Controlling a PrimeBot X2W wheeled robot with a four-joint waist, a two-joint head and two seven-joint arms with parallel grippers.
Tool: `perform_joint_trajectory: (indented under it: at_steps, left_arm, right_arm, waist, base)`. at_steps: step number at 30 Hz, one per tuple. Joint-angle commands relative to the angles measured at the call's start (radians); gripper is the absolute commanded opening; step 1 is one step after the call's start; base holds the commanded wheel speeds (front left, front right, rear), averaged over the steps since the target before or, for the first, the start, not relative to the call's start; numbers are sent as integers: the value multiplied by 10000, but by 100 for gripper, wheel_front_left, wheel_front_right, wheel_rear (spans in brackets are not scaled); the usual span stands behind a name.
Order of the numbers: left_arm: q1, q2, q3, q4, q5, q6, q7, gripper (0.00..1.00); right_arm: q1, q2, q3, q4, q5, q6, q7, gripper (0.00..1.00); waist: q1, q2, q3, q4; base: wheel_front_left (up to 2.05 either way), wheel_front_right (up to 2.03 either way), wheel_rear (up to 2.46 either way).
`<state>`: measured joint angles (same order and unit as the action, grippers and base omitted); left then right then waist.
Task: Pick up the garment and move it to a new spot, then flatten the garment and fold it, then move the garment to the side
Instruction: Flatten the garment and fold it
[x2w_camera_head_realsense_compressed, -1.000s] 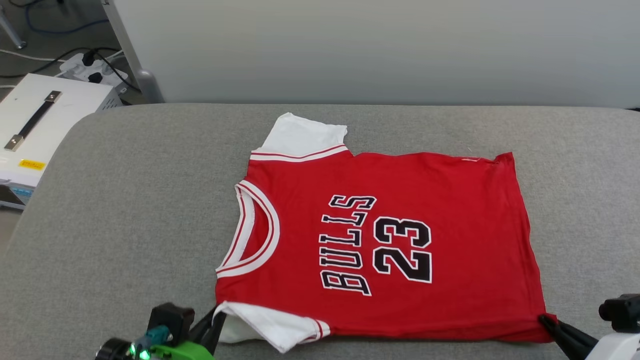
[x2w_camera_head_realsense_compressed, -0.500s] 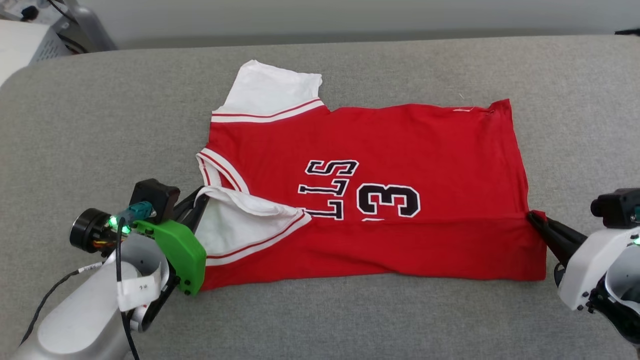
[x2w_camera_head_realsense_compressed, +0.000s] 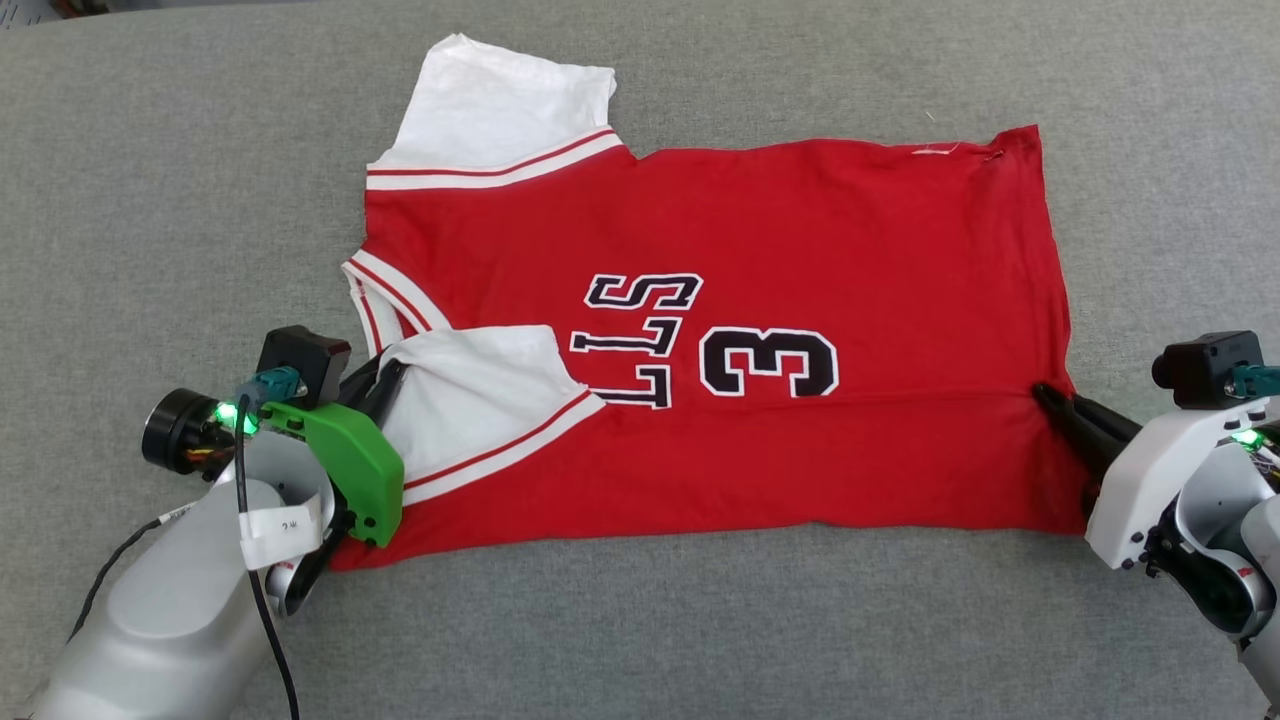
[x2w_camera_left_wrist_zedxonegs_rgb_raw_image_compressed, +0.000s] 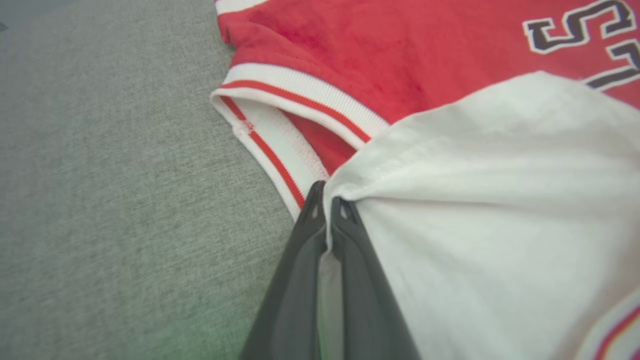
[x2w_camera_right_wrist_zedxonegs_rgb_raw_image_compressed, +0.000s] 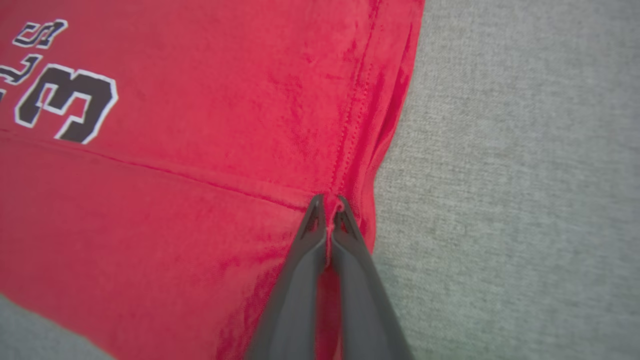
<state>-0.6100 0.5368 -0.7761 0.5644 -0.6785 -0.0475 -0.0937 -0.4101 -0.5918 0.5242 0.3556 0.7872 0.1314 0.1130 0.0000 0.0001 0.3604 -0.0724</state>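
Note:
The garment (x2w_camera_head_realsense_compressed: 800, 230), a red jersey with white sleeves and black lettering, lies on the grey surface with its near edge folded over the chest, covering part of the letters and number. My left gripper (x2w_camera_head_realsense_compressed: 385, 375) is shut on the near white sleeve (x2w_camera_head_realsense_compressed: 480, 390), which lies pulled across the front; in the left wrist view the fingertips pinch white cloth (x2w_camera_left_wrist_zedxonegs_rgb_raw_image_compressed: 327, 210). At the hem side, my right gripper (x2w_camera_head_realsense_compressed: 1050, 395) is shut on the folded red edge, seen in the right wrist view (x2w_camera_right_wrist_zedxonegs_rgb_raw_image_compressed: 327, 210). The far white sleeve (x2w_camera_head_realsense_compressed: 500, 100) lies flat.
Grey fabric surface (x2w_camera_head_realsense_compressed: 200, 180) surrounds the garment, with open room left, right and along the near edge (x2w_camera_head_realsense_compressed: 650, 630). My pale forearms reach in at the lower left (x2w_camera_head_realsense_compressed: 170, 610) and lower right (x2w_camera_head_realsense_compressed: 1190, 510).
Both grippers have carried the near edge of the garment up over its front, hiding half of the lettering. The camera has tilted down, so the wall and white box left the picture.

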Motion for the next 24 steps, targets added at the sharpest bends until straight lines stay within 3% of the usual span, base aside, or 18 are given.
perform_joint_trajectory:
  at_steps: [1, 5, 6, 7, 8, 9, 16, 20, 24]
  left_arm:
    - [112, -226, -246, 446, -29, -124, 88, 0]
    - [95, -461, -339, 917, -52, -277, -203, 0]
    - [91, -485, -335, 988, -61, -287, -272, 35]
    - [71, -485, -331, 1045, -33, -271, -379, 100]
    - [53, -478, -306, 1071, -31, -254, -466, 100]
    - [21, -447, -290, 1079, -26, -259, -527, 100]
    - [-462, 89, -139, 404, -122, -346, -182, 100]
    - [-721, 414, -154, -304, -688, -518, 1288, 100]
    - [-981, 790, -432, -1043, -1432, -673, 3514, 100]
  right_arm:
    - [-118, 62, 166, 212, 93, -7, -37, 0]
    - [-167, 73, 400, 449, 271, -7, -288, 0]
    - [-165, 59, 429, 477, 304, -7, -362, 0]
    - [-148, 45, 444, 507, 360, -7, -450, 0]
    - [-127, 32, 441, 524, 408, -7, -512, 31]
    - [-100, -1, 435, 504, 423, -7, -610, 100]
    - [334, -393, 118, 55, 411, -7, -1098, 100]
    - [619, -633, -152, -358, 315, -7, -992, 100]
    - [859, -736, -373, -659, 232, -7, -611, 100]
  waist:
    - [0, -1, 25, 22]
    - [0, -1, -170, 93]
    - [0, -1, -240, 120]
    - [0, -1, -340, 153]
    - [0, -1, -425, 183]
    - [0, -1, -536, 225]
    - [0, -1, -1331, 584]
    - [0, -1, -1661, 746]
    - [0, -1, -1861, 860]
  base:
    - [0, 0, 0]
    - [0, 0, 0]
    - [0, 0, 0]
    - [0, 0, 0]
    - [0, 0, 0]
    - [0, 0, 0]
    - [0, 0, 0]
    - [0, 0, 0]
    - [0, 0, 0]
